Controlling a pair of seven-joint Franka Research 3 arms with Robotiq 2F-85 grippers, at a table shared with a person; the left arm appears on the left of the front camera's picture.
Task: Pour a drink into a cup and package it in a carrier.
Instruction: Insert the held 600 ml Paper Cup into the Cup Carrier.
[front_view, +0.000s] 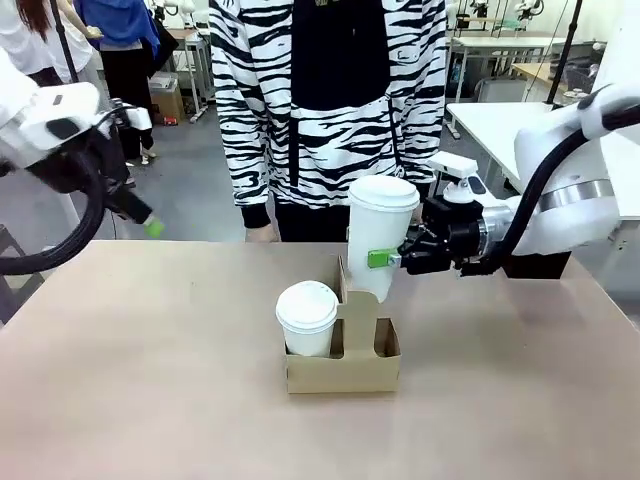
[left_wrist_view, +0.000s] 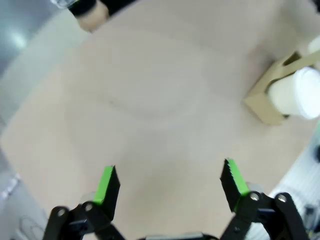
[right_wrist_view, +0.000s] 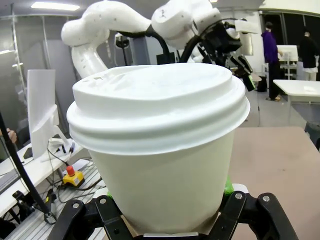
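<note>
The cup (front_view: 382, 240) is up in the air, white lid (front_view: 384, 192) pressed on, and the right gripper (front_view: 385, 258) has it clamped firmly around the lower body, green pads squeezing the paper from both sides. It hangs close to upright over the right-hand pocket of the carrier (front_view: 340, 372), its base dipping just behind the carrier's upright handle tab (front_view: 355, 310), which sits right beside the cup's path. The carrier's left-hand pocket is taken: a second lidded cup (front_view: 307, 320) sits down in it, touching the tab. Well off to the left of the carrier hovers the left gripper (left_wrist_view: 170, 180), jaws spread as wide as they go, nothing between the pads, only bare table (front_view: 150, 380) below. Beyond the carrier, at the table's far edge, stands a person (front_view: 330, 100) in a zebra-striped top, directly behind the raised cup.
</note>
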